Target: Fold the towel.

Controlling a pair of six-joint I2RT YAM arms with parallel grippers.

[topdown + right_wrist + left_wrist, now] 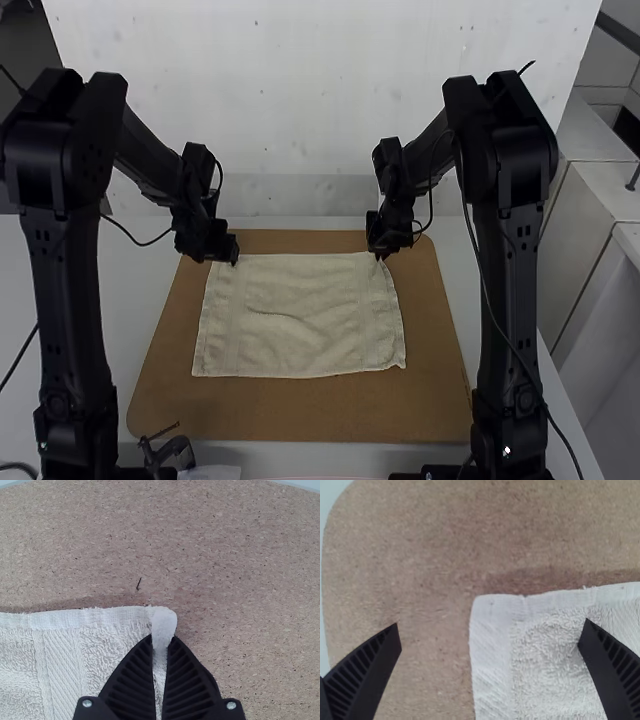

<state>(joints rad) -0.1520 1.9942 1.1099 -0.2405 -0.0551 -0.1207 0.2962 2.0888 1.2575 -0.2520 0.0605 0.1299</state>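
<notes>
My left gripper [232,256] spread at towel's [300,320] far left corner; my right gripper [379,256] pinches far right corner.

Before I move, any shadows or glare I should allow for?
High view: no harsh glare on the towel, just faint crease shading; left claw and right claw look nearly black. Left wrist view: a soft shadow on the mat along the towel's hem. Right wrist view: a similar soft shadow along the hem.
</notes>
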